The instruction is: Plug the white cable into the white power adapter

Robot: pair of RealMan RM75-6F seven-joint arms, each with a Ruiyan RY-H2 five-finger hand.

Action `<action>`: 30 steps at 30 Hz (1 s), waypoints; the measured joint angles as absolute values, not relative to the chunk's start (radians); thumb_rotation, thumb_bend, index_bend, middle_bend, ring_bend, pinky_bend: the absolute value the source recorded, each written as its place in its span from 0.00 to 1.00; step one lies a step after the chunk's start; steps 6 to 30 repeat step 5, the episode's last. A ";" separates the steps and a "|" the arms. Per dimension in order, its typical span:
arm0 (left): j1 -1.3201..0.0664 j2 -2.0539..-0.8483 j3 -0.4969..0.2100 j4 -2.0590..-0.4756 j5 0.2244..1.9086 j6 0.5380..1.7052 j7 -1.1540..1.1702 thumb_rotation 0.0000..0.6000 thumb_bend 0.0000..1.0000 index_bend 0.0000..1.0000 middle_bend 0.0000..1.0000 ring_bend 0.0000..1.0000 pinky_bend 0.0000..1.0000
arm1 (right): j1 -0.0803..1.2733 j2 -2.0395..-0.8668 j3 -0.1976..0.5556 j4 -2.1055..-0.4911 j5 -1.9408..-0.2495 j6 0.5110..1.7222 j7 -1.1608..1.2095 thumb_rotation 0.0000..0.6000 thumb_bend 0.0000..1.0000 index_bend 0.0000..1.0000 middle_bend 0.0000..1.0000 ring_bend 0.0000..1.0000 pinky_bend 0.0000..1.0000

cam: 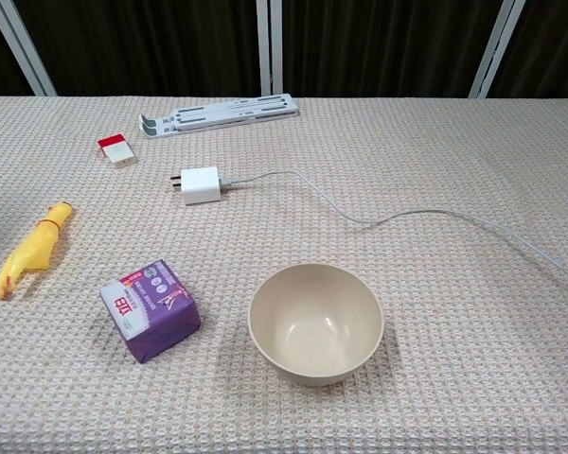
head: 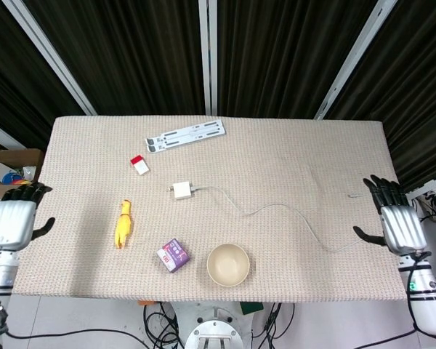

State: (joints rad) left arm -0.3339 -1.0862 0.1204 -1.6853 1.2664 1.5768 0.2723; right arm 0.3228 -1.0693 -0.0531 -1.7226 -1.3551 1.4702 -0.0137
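White power adapter (cam: 201,184) lies toward the table's (head: 312,153) far-left quarter, white cable (cam: 398,216) seated in it and trailing to the right edge. Left hand (head: 11,224) and right hand (head: 398,225): both empty, fingers spread, off opposite side edges. Risk: an arm snagging the slack cable would drag the plug loose. Open room: far right and centre; bowl (cam: 315,322) crowds the near edge.
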 measured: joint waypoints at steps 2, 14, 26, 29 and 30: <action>-0.283 -1.070 0.143 -1.687 1.305 1.622 0.260 0.98 0.20 0.27 0.24 0.22 0.29 | 0.276 -1.071 -0.071 -1.691 -1.403 1.516 0.025 1.00 0.21 0.00 0.04 0.00 0.00; -0.216 -1.054 0.172 -1.694 1.335 1.665 0.248 0.99 0.20 0.27 0.24 0.22 0.29 | 0.216 -1.076 -0.090 -1.651 -1.445 1.574 0.063 1.00 0.22 0.00 0.04 0.00 0.00; -0.216 -1.054 0.172 -1.694 1.335 1.665 0.248 0.99 0.20 0.27 0.24 0.22 0.29 | 0.216 -1.076 -0.090 -1.651 -1.445 1.574 0.063 1.00 0.22 0.00 0.04 0.00 0.00; -0.216 -1.054 0.172 -1.694 1.335 1.665 0.248 0.99 0.20 0.27 0.24 0.22 0.29 | 0.216 -1.076 -0.090 -1.651 -1.445 1.574 0.063 1.00 0.22 0.00 0.04 0.00 0.00; -0.216 -1.054 0.172 -1.694 1.335 1.665 0.248 0.99 0.20 0.27 0.24 0.22 0.29 | 0.216 -1.076 -0.090 -1.651 -1.445 1.574 0.063 1.00 0.22 0.00 0.04 0.00 0.00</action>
